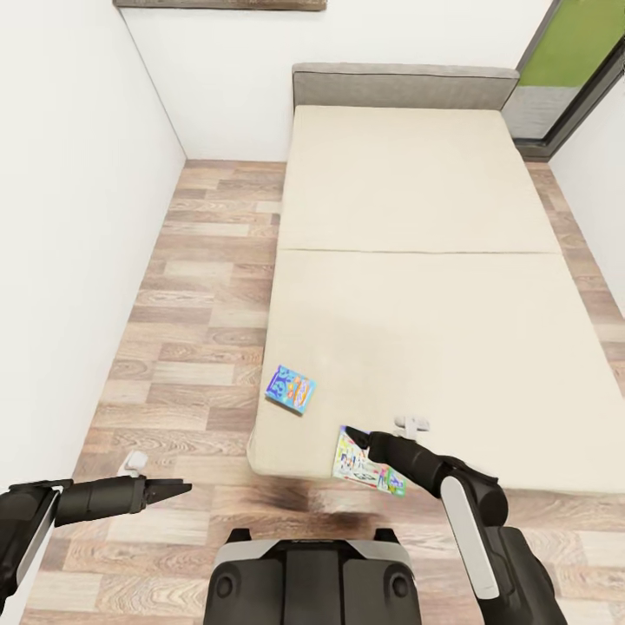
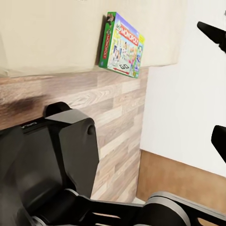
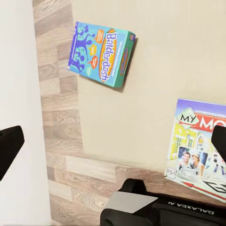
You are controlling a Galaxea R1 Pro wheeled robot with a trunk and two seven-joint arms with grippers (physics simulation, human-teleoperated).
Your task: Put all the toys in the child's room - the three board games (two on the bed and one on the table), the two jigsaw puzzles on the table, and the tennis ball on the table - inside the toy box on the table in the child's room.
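Head view: our right gripper [image 1: 354, 437] hangs over the near edge of the bed [image 1: 417, 286], fingers spread, just above the green-edged board game [image 1: 369, 463] near the mattress's foot. Beside it, near the bed's left edge, lies the blue board game [image 1: 290, 388]. Our left gripper [image 1: 178, 489], its jaws open, hovers above the wood plank floor [image 1: 182, 347]. White walls [image 1: 78, 217] enclose the child's room; a grey headboard [image 1: 404, 85] stands at the far end
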